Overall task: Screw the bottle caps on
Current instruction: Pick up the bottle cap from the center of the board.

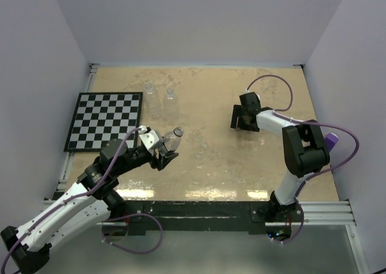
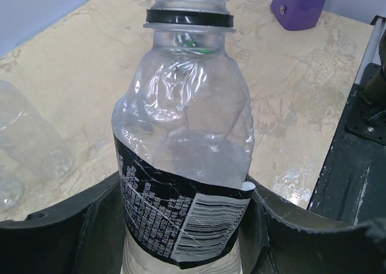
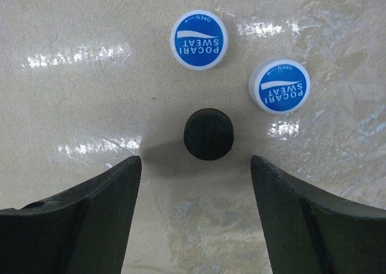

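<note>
Glossy beige marbled tabletop (image 1: 229, 165). Left gripper (image 1: 163, 155) is clamped on a crumpled clear thin-plastic bottle (image 2: 184, 129) with black label and open mouth, held tilted off the table. Right gripper (image 3: 194, 165) is spread wide, straddling a matte black round cap (image 3: 208, 134) lying flat. Two blue-and-white plastic caps (image 3: 199, 40) just beyond. Likely best: centre on the cap, pinch its rim level, twist lightly because the bottle wall dents.

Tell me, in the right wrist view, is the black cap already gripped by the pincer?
No, the black cap lies loose on the table just ahead of the open right pincer, touching neither finger.
</note>
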### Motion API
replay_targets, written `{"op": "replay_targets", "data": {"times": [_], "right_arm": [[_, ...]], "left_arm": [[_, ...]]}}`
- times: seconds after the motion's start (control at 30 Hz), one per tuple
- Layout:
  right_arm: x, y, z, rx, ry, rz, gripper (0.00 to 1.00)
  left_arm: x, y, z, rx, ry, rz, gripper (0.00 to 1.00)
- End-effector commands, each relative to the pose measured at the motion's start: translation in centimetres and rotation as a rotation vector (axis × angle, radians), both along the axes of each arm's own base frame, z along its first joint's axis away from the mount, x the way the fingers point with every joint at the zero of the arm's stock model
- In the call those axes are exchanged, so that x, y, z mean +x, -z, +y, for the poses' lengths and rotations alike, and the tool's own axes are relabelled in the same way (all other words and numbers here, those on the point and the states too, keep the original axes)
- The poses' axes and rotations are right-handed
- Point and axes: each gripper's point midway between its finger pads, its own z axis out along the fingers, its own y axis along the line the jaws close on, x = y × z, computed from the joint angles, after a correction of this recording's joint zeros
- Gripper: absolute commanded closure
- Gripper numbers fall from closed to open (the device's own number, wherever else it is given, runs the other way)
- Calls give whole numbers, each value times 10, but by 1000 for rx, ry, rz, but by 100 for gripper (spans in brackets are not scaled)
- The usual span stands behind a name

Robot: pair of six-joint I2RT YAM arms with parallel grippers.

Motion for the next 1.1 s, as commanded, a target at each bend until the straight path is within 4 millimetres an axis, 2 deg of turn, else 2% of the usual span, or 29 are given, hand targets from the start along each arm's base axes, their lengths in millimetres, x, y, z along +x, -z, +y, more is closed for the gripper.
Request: {"op": "replay_targets", "data": {"times": [0.0,0.23,0.57,0.87,1.07], "right_arm": [[24,-14,1,-6,2,-59,25],[30,-7,-4,-31,13,-45,32],[31,-3,-11,-47,20,-37,48],[32,-3,-14,-67,19,-38,56],[33,-7,-15,-72,15,-50,72]], "left_arm": [[4,-3,4,26,-10,-53,93],[2,-1,4,38,2,-53,92],[3,2,6,56,-7,-49,92],[3,5,6,65,-5,-42,92],[7,10,7,86,-23,-30,93]]}}
